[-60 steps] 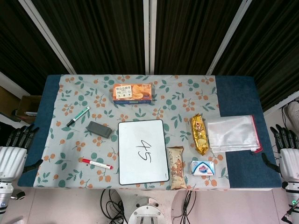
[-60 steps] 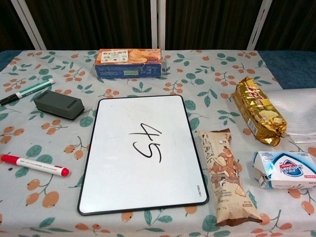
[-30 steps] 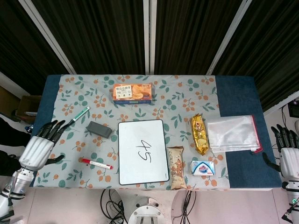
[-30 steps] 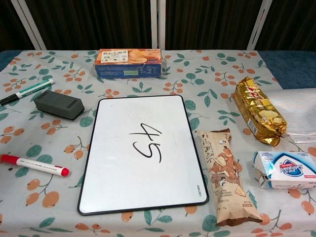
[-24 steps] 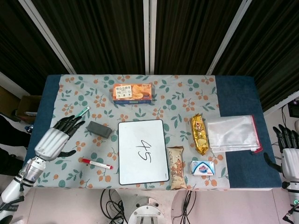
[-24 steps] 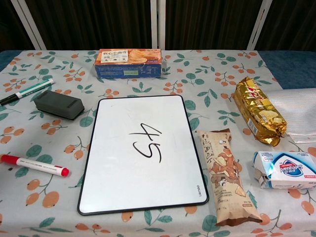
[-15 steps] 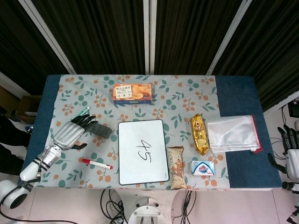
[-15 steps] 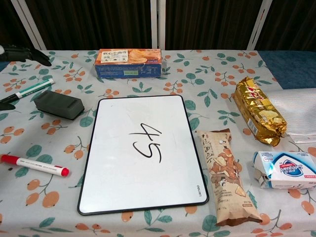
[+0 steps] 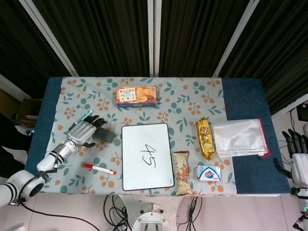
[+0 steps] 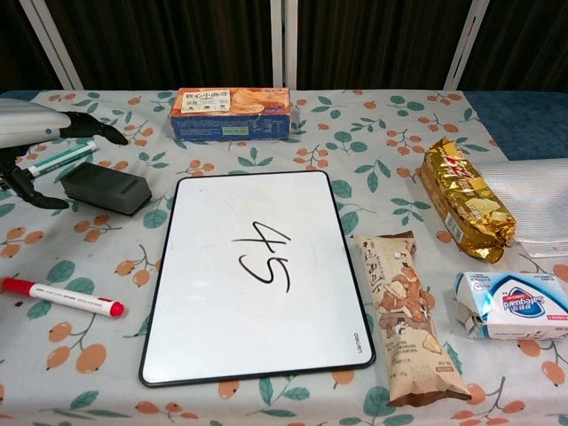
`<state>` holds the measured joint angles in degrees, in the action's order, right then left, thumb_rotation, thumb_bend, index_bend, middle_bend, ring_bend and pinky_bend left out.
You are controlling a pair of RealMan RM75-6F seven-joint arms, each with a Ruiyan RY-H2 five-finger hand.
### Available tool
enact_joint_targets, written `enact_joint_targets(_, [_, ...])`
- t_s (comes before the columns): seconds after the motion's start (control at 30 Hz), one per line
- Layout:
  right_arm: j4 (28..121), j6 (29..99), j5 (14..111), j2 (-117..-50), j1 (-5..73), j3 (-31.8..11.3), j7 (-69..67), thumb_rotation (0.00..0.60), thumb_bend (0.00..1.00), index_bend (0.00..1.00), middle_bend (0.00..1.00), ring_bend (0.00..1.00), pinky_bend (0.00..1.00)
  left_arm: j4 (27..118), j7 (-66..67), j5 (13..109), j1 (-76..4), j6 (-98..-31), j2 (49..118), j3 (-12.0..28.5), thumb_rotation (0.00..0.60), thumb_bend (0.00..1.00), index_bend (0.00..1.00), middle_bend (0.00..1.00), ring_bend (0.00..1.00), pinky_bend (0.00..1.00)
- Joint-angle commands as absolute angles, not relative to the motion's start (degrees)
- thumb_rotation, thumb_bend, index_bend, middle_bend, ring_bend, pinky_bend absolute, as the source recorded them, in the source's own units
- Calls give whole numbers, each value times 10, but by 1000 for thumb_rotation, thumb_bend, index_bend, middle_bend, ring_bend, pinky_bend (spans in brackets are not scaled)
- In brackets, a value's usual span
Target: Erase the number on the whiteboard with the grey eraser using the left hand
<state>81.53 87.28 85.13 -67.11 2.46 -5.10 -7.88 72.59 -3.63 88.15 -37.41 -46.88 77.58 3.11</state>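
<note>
The grey eraser (image 9: 105, 135) (image 10: 106, 188) lies on the floral cloth just left of the whiteboard (image 9: 144, 137) (image 10: 248, 204). The board lies flat with "45" (image 9: 148, 155) (image 10: 264, 256) written in black at its middle. My left hand (image 9: 84, 131) (image 10: 34, 126) hovers at the eraser's left end, fingers spread above it and thumb to its left, holding nothing. My right hand (image 9: 299, 162) hangs open off the table's right edge, seen only in the head view.
A green marker (image 9: 79, 119) (image 10: 53, 160) lies under my left hand and a red marker (image 9: 99, 169) (image 10: 62, 297) nearer the front. A cracker box (image 9: 136, 96) is at the back. Snack packs (image 9: 205, 138) (image 9: 181, 172), a box of soap and a clear bag (image 9: 239, 137) lie to the right.
My left hand came down from beside the table's left edge and travelled right over the cloth to the eraser. The right hand stayed still. Nothing on the table moved.
</note>
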Motion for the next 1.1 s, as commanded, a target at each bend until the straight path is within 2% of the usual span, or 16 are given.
enact_joint_targets(0.03, [814,875,850,-672,25,-53,-78,600,242,0,0,0,0,716,-40,879,-380,-465,784,27,600,211,153,104,58,149])
enact_joint_targets(0.37, [819,877,851,-669,25,-54,-74,600,242,0,0,0,0,687,-51,874,-399,-465,822,23,600,212,202,158,90,162])
enact_joint_targets(0.8, [809,865,846,-673,29,-54,-76,600,258,0,0,0,0,679,-54,858,-411,-462,826,20,600,246,298,260,182,217])
enact_joint_targets(0.97, [809,860,843,-674,30,-54,-74,600,259,0,0,0,0,673,-56,851,-410,-465,833,19,600,254,346,306,237,293])
enact_joint_targets(1.1, [809,856,839,-674,30,-54,-74,600,259,0,0,0,0,669,-60,848,-413,-462,836,17,600,260,359,320,251,317])
